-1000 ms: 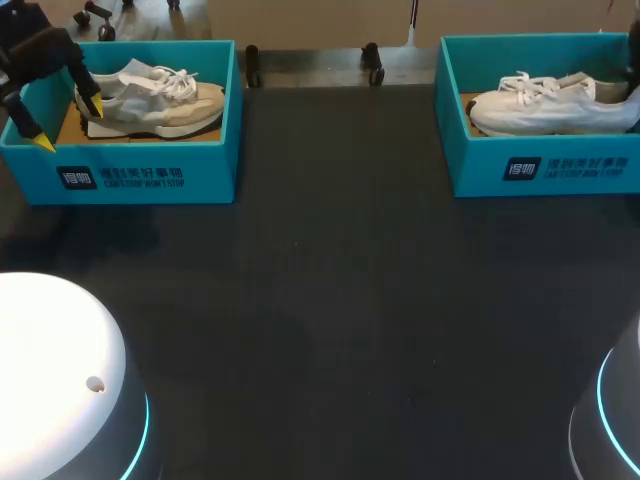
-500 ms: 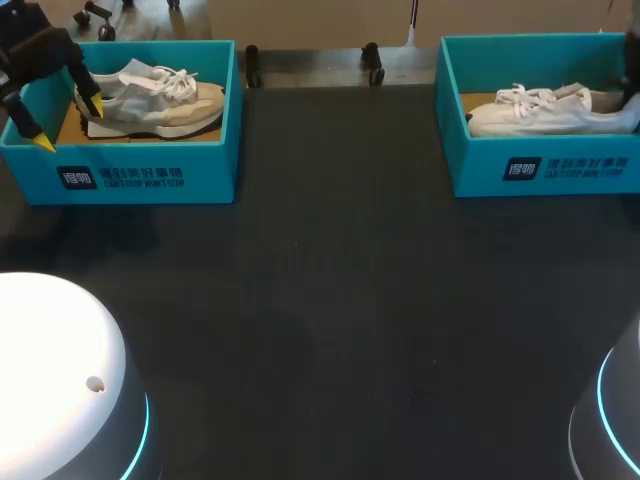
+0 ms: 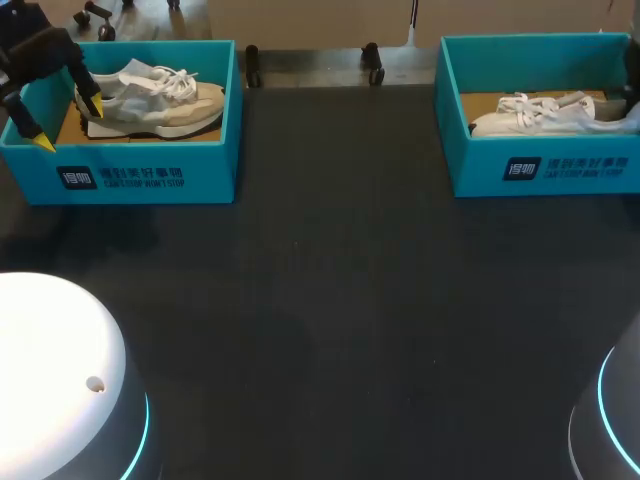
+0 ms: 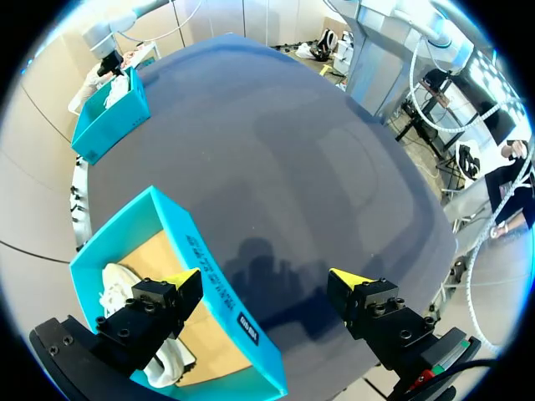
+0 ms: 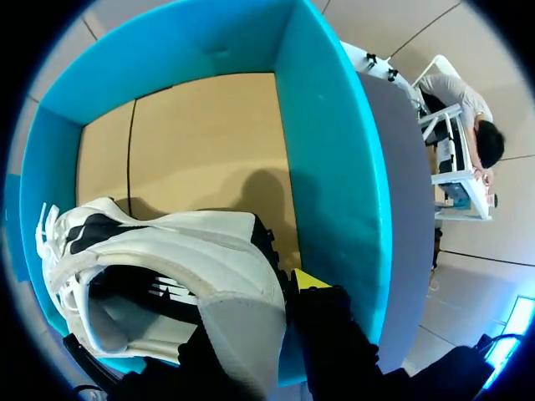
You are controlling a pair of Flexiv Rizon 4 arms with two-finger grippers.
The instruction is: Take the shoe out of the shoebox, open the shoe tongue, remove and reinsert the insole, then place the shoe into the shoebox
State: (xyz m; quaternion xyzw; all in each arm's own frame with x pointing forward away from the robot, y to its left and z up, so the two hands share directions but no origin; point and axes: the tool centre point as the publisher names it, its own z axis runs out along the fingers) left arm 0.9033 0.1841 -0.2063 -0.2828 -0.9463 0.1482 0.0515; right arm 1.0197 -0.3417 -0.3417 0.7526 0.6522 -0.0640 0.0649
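Note:
A white shoe [image 3: 545, 113] lies low inside the right teal shoebox [image 3: 540, 168]. In the right wrist view my right gripper [image 5: 280, 288] is shut on the heel collar of the white shoe [image 5: 167, 251], above the box's cardboard floor; only one yellow tip shows, outside the heel. My right arm shows in the head view only as a dark shape at the box's right end. A grey and beige shoe [image 3: 150, 100] rests in the left teal shoebox [image 3: 150, 172]. My left gripper [image 3: 67, 125] hangs open astride that box's front wall, holding nothing.
The left wrist view shows the left gripper [image 4: 263, 280] with one finger over the left box [image 4: 209, 276] and the grey shoe's [image 4: 117, 288] end, the other outside. Dark table mat [image 3: 330, 300] spreads between the boxes. My arm bases sit at both front corners.
The white shoe has sunk lower into the right shoebox, still held at its heel by my right gripper. My left arm has stayed in place.

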